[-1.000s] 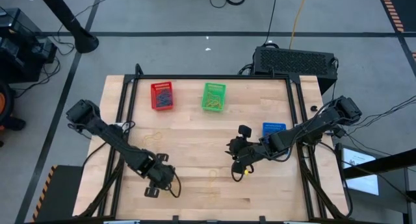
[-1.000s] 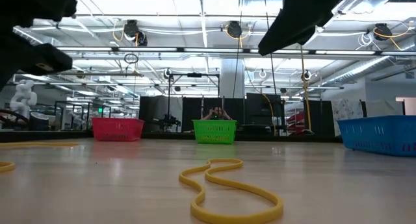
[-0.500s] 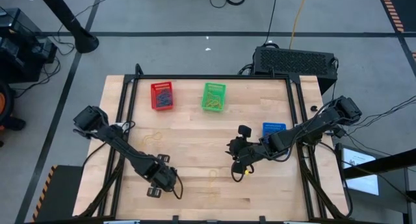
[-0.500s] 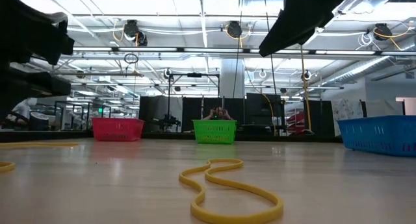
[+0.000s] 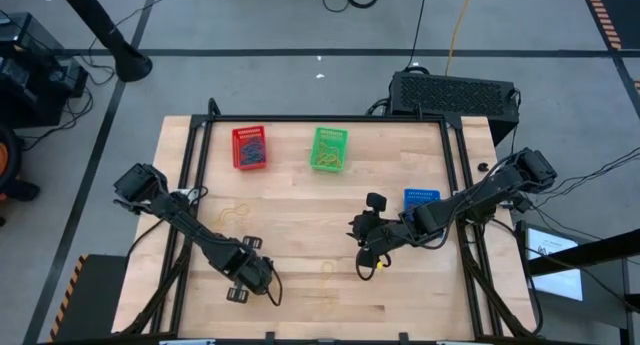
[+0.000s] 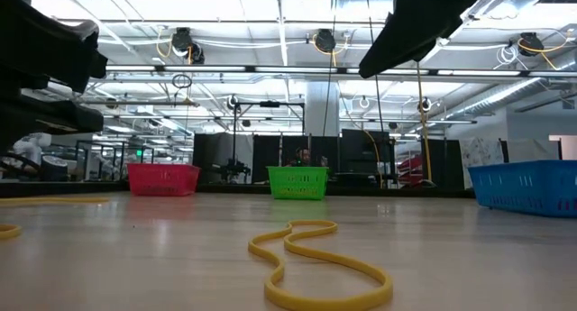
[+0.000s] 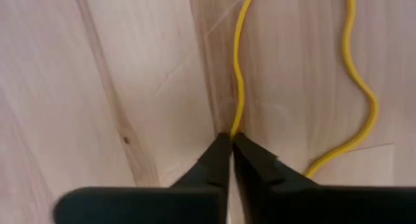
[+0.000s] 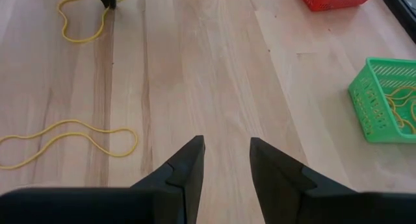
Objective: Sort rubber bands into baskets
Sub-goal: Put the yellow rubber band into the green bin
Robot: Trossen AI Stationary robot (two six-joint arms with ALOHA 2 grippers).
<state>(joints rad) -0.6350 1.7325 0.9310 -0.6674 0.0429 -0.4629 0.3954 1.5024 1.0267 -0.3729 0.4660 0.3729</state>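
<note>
One yellow band (image 7: 239,87) at the worktop's (image 5: 300,210) near left is pinched in the left fingers (image 7: 231,152), the pickup step, so next comes a lift to the far green basket (image 5: 328,148); the right fingers (image 8: 224,160) wait parted mid-worktop.

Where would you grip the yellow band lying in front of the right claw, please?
The band lies flat on the table as a long, wavy loop. Come straight down with the open right claw and pinch across one strand at the rounded end nearest it, where the loop is widest and nothing crowds it.
</note>
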